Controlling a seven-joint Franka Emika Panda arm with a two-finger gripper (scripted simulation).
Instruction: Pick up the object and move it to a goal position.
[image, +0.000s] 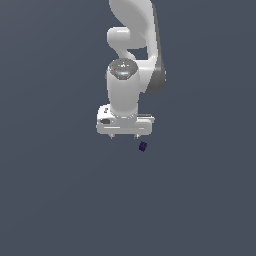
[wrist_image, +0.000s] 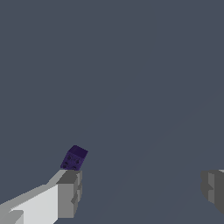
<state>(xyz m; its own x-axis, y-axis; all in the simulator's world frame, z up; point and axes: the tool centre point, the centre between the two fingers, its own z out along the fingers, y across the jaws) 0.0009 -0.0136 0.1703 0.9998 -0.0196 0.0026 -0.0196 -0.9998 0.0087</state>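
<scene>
Looking from the exterior view, the gripper (image: 124, 136) hangs off the white arm (image: 131, 60) with the tiny purple cube (image: 143, 146) just below it, toward that view's right. Both views show the fingers (wrist_image: 69, 192) spread wide, holding nothing, cube (wrist_image: 74, 158) just off one fingertip.
</scene>
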